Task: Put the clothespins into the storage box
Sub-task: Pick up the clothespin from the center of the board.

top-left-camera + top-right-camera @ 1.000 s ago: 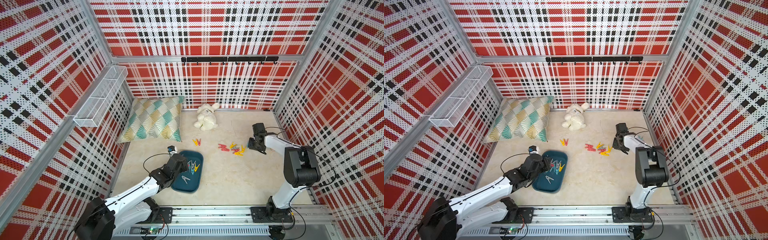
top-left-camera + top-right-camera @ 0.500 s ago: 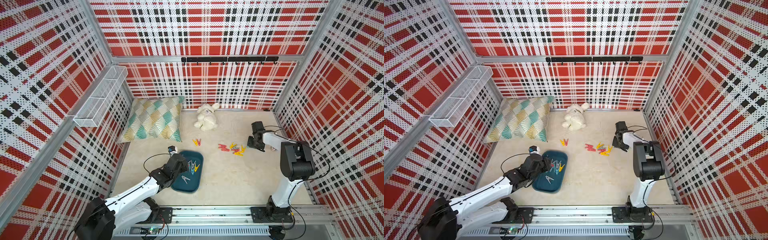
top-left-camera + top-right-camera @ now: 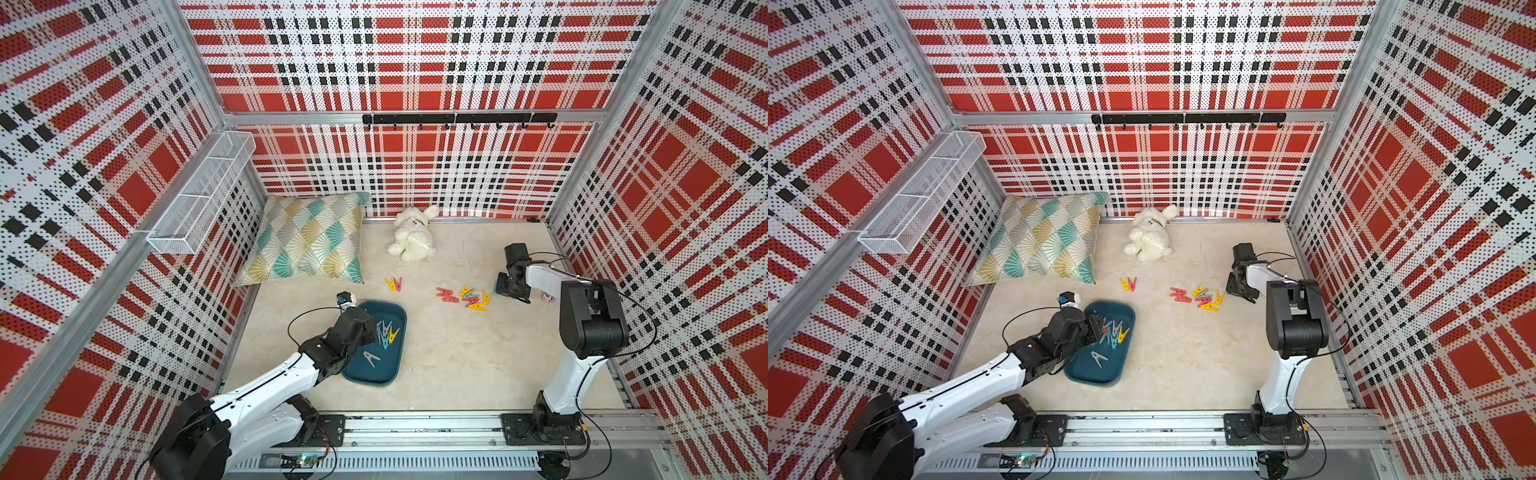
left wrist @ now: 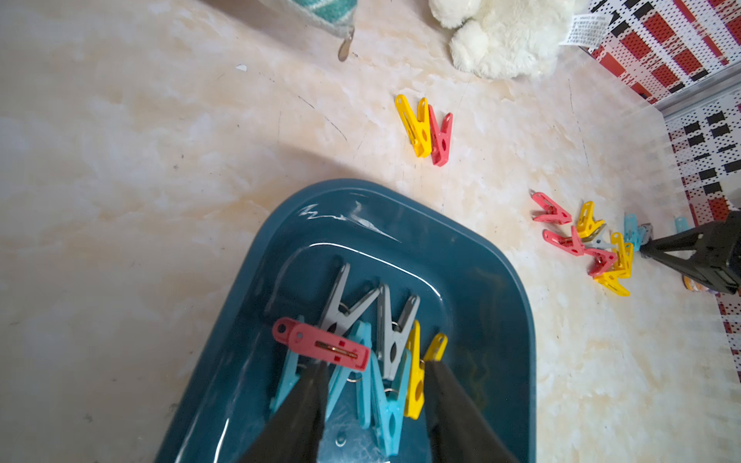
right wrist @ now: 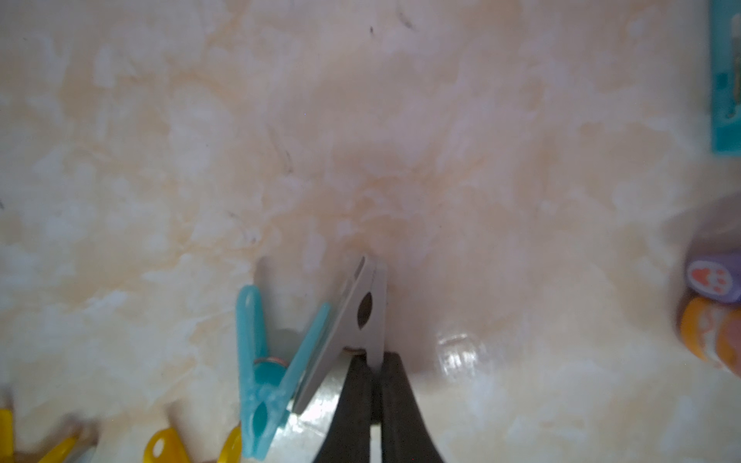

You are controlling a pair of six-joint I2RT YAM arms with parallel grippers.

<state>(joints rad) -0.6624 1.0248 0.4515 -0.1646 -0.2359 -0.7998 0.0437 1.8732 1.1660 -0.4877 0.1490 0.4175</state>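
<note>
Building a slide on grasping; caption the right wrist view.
Right gripper shut on a grey clothespin, a light blue clothespin lying beside it.

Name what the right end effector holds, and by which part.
The right end effector pinches a grey peg by one handle leg, behind the spring.
</note>
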